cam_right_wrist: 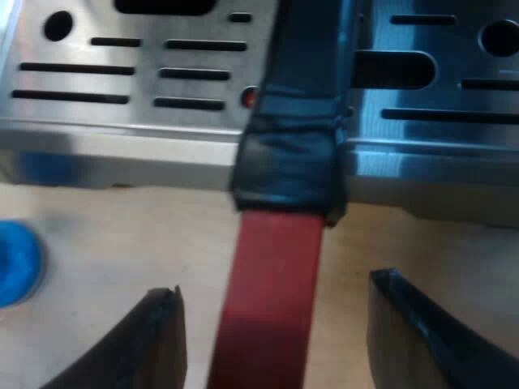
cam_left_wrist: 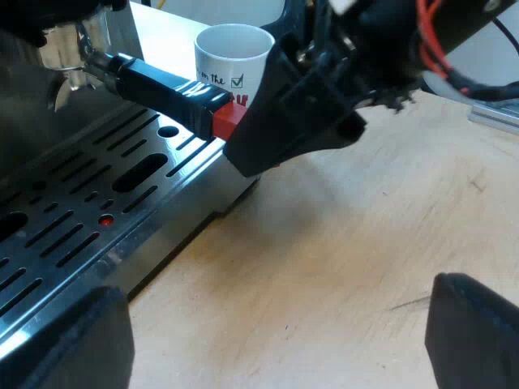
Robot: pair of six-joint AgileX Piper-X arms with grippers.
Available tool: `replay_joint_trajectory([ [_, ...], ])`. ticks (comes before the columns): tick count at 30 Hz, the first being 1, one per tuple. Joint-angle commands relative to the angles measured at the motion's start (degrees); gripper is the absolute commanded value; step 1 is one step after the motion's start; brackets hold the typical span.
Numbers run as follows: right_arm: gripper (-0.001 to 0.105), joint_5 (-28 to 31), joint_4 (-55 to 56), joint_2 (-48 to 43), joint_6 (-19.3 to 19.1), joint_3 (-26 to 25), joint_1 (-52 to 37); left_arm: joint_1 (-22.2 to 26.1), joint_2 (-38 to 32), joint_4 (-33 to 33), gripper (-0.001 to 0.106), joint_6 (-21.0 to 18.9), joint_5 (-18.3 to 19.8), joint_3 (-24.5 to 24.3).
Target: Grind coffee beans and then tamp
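At the red end (cam_left_wrist: pixel 228 118): my right gripper (cam_right_wrist: pixel 276 290) straddles it, fingers apart, nothing clamped.
Left gripper (cam_left_wrist: pixel 276 324): spread wide over the table (cam_left_wrist: pixel 349 243).
Holder (cam_left_wrist: pixel 158 83): locked into the machine (cam_left_wrist: pixel 81 203).
Advice: I'd centre on the handle (cam_right_wrist: pixel 296 105), close squarely, then turn.
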Motion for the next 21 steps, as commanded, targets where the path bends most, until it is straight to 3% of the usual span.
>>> replay_joint_trajectory([
  [1,0.051,-0.3,-0.4,0.4,0.1,-0.7,-1.0,-0.2,-0.4,-0.2,0.087,-0.6,0.4,-0.1],
  [21,0.051,-0.4,-4.1,4.6,0.1,-0.7,-1.5,-0.2,-0.4,-0.2,0.087,-0.6,0.4,-0.1],
])
